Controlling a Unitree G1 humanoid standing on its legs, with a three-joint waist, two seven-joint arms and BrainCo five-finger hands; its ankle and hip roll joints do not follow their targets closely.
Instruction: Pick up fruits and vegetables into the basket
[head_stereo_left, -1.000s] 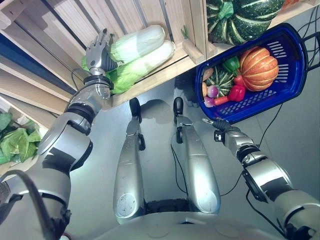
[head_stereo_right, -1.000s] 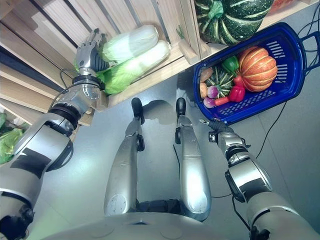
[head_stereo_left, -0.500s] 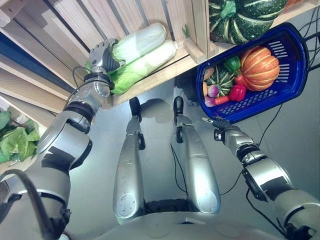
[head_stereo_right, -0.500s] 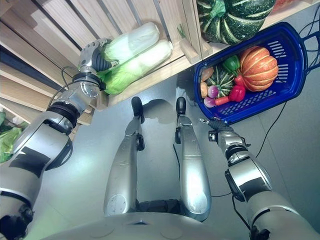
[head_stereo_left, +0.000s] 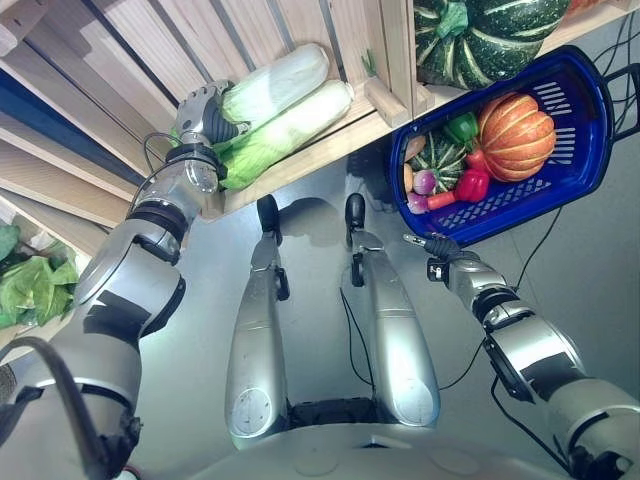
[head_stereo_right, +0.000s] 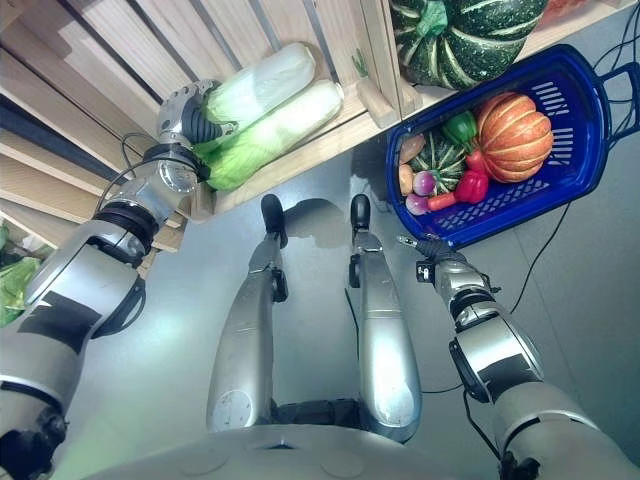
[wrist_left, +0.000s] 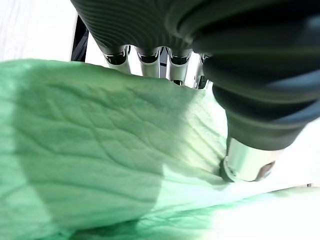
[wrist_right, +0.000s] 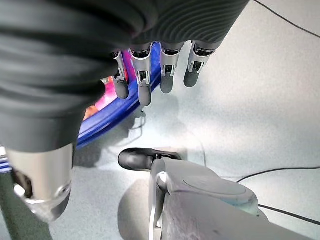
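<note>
Wooden shelf (head_stereo_left: 330, 150), cabbages, basket on grey floor.
Your left hand (head_stereo_left: 200, 107) has its fingers (wrist_left: 145, 62) curled over the upper cabbage (head_stereo_left: 275, 85)'s leafy end; loose leaves could tear or slip. Right hand (head_stereo_left: 440, 245), fingers relaxed and empty, hovers just short of the blue basket (head_stereo_left: 585, 150).

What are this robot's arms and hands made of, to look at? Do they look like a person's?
Only loosely. Both arms are smooth silver-grey shells with dark bands at the joints and black panels on the upper parts. The left hand and right hand have slim silver fingers with dark tips. A dark ribbed cover wraps the palm side and thumb base of each hand, with a shiny metal thumb tip beyond it.
</note>
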